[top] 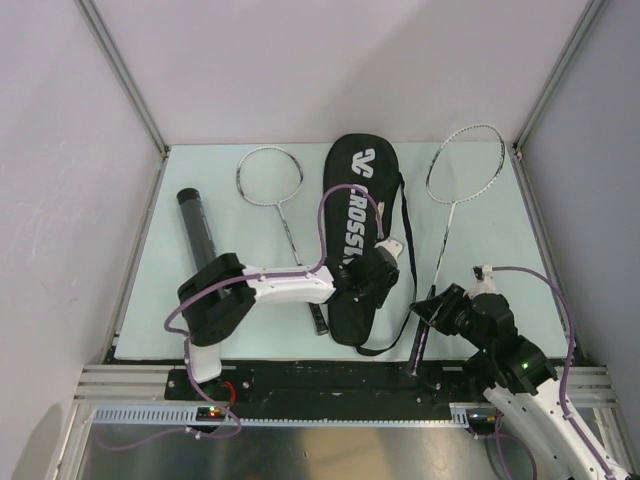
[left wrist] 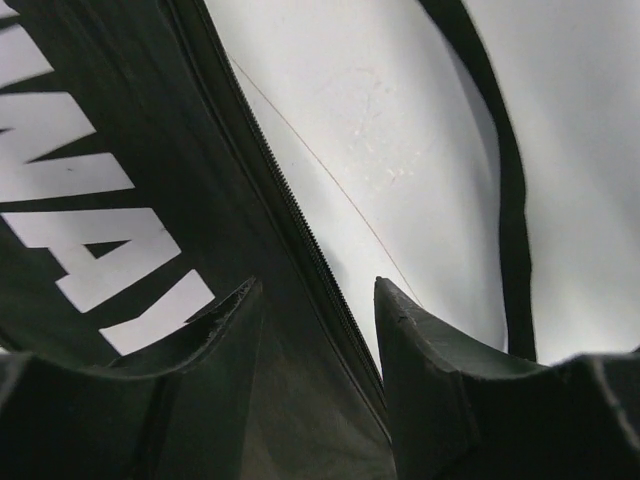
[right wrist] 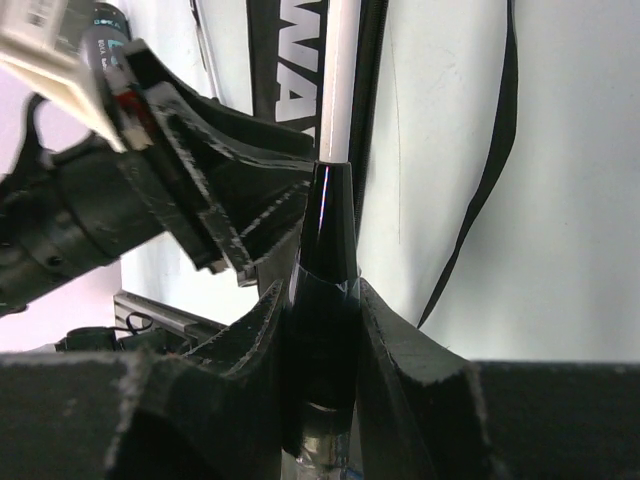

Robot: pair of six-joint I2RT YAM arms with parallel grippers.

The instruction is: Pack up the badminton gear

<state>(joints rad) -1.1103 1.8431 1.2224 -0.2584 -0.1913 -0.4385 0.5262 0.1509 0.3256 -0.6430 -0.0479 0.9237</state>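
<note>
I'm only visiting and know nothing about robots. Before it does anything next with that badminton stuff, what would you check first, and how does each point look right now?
1. Is the right claw shut firmly on the right racquet? Ok, it grips the black handle end.
2. Is the left claw free? Ok, it is open and holds nothing, just above the zipper edge of the CROSSWAY bag.
3. Is the bag unzipped enough to take a racquet? Cannot tell.
4. Is the left racquet packed? Not ok, it lies on the table beside the bag.
5. Is the black tube packed? Not ok, it lies at the table's left.
6. Are the shuttlecocks located? Cannot tell, none shows.
</note>
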